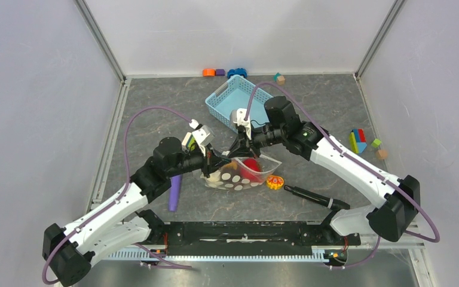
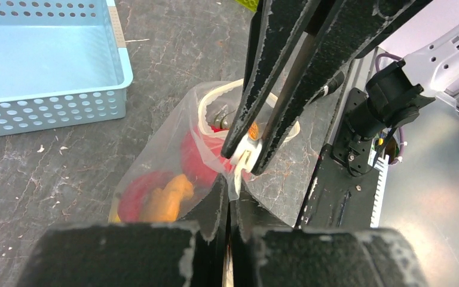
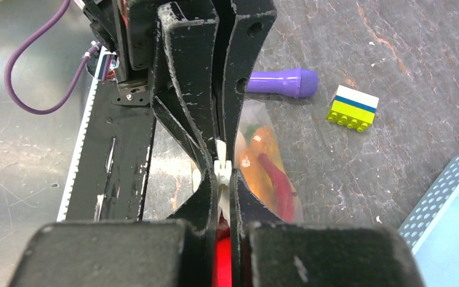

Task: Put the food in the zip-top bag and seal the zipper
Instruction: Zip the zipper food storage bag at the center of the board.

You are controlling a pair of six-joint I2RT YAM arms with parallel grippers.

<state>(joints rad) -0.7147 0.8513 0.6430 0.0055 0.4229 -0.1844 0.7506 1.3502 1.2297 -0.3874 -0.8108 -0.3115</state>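
Observation:
The zip-top bag (image 1: 239, 178) lies at the table's middle, clear with white dots. Inside it are a red tomato (image 1: 251, 167), an orange carrot (image 3: 263, 139) and a red chili (image 3: 279, 182). My left gripper (image 1: 215, 162) is shut on the bag's mouth edge; in the left wrist view this gripper (image 2: 233, 185) pinches a fold of clear film. My right gripper (image 1: 239, 152) faces it, nearly tip to tip. In the right wrist view it (image 3: 222, 173) is shut on the zipper (image 3: 221, 169) at a small white piece. An orange-yellow toy food (image 1: 275, 182) lies outside, right of the bag.
A light-blue basket (image 1: 237, 101) stands behind the bag. A purple stick (image 1: 175, 191) lies to the left and a black rod (image 1: 314, 197) to the right. Blocks lie along the back wall (image 1: 236, 73) and at the right (image 1: 358, 140). A yellow block (image 3: 352, 106) sits near the stick.

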